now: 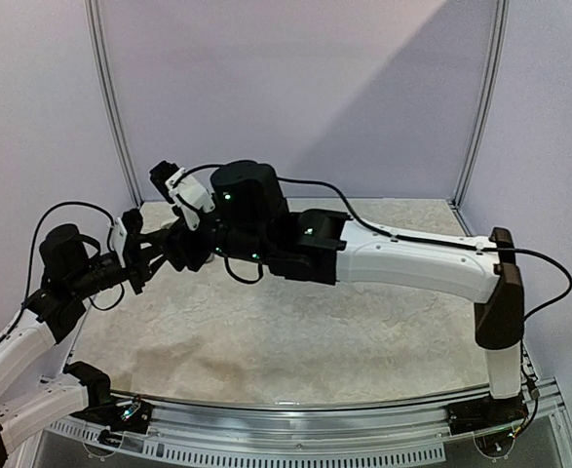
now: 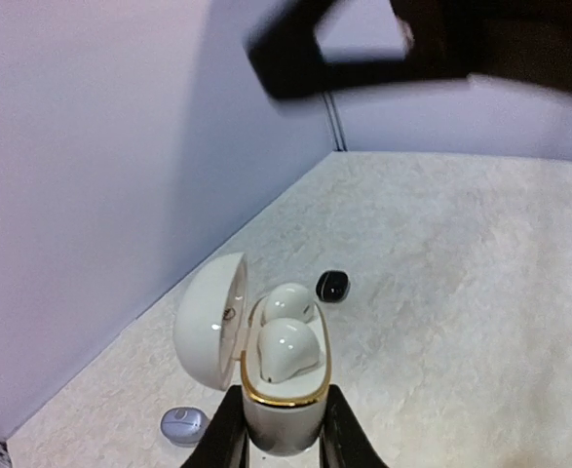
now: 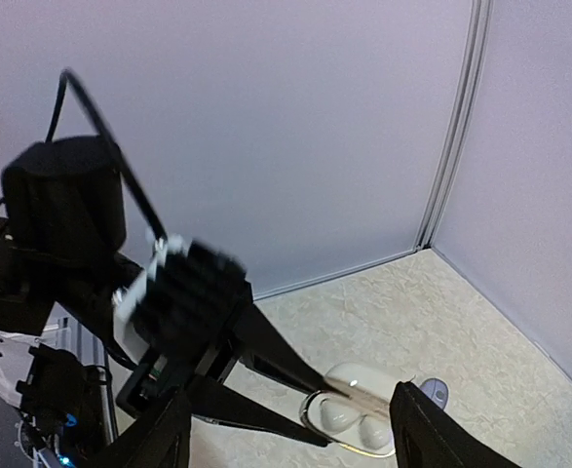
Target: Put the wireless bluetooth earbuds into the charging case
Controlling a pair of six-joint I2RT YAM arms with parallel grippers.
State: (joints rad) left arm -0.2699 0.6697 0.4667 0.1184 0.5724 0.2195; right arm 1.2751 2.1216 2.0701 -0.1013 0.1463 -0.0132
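Being clamped by the left gripper [image 2: 284,450], the open white charging case [image 2: 278,417] is being presented just ahead of the right gripper [image 3: 290,395], its jaws spread and empty

Smooth, glossy, gold-trimmed plastic charging case [image 2: 284,421] above a matt, mottled tabletop [image 2: 461,292].

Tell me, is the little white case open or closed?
Open. The case has its lid swung back, and two white earbuds sit inside.

- The charging case [image 2: 281,409]: white, gold-rimmed, upright, lid swung open to its left.
- Two white earbuds [image 2: 287,349] sit inside the case.
- A black computer mouse lies just beyond the case.
- A lavender-grey computer mouse lies left of the case.
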